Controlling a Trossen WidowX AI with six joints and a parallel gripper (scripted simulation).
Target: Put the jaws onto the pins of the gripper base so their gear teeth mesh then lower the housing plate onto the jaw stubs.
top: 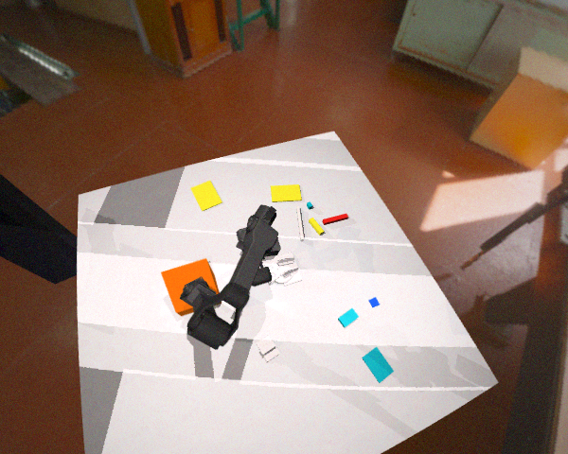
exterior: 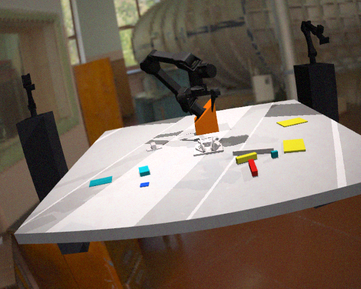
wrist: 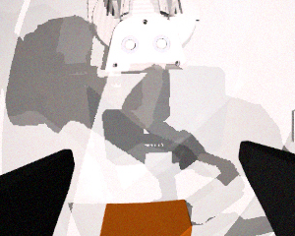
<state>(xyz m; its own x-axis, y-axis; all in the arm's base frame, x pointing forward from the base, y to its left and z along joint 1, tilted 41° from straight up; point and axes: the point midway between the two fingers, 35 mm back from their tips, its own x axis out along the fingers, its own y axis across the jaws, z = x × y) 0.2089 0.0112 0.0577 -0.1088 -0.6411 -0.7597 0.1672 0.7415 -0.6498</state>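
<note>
The white gripper base stands on the table. Its two jaws rise from it. In the wrist view the white housing plate lies over the jaws' near ends, with two round stub ends showing in its holes. It looks flat from above; its seating at the sides cannot be judged. The gear teeth are hidden. My gripper is open and empty, above the table and back from the assembly, on the side of the orange block. No finger touches the plate.
The orange block stands behind the assembly, close to my arm. A small white part lies apart. A pale bar, a yellow bar and a red bar lie on the assembly's other side.
</note>
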